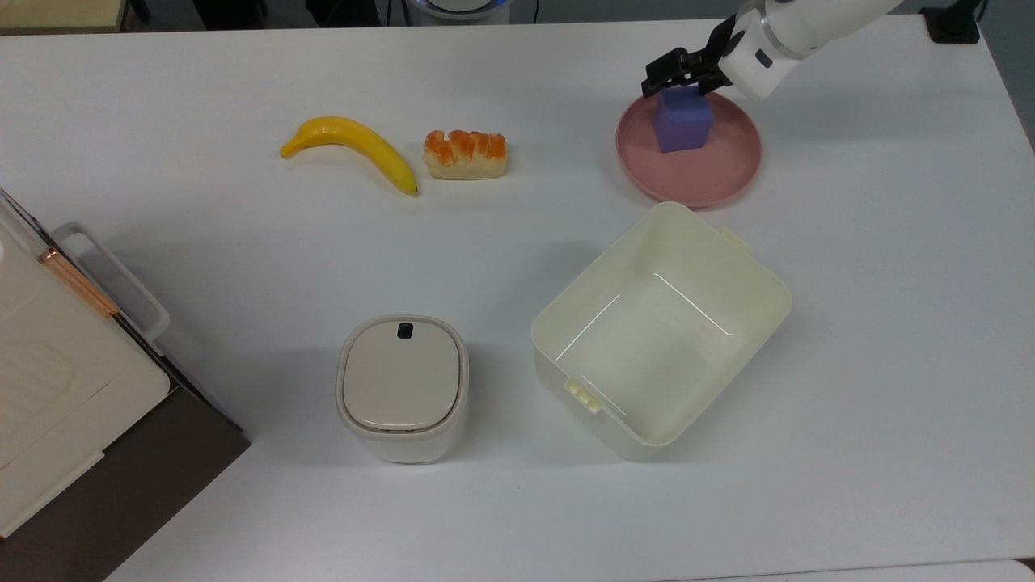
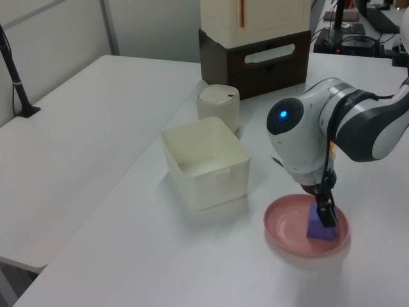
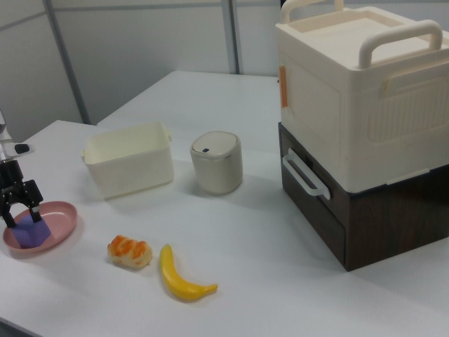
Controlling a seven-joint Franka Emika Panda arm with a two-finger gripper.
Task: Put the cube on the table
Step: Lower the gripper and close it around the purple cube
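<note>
The purple-blue cube (image 1: 684, 125) sits on the far side of a pink round plate (image 1: 711, 174), at the top view's upper right on the white table (image 1: 873, 323). My gripper (image 1: 679, 83) has come down over the cube and is open. In the right view its two black fingers (image 3: 8, 210) stand on either side of the cube (image 3: 29, 234), around its upper part. In the left view the gripper (image 2: 328, 214) overlaps the cube (image 2: 317, 228) on the plate (image 2: 287, 230), with the white arm above it.
A cream square bin (image 1: 614, 267) stands open just in front of the plate. A yellow banana (image 1: 356, 145) and a bread piece (image 1: 466, 153) lie to the top view's left. A lidded white canister (image 1: 402, 386) stands in front of them, and a drawer unit (image 1: 48, 380) stands further left.
</note>
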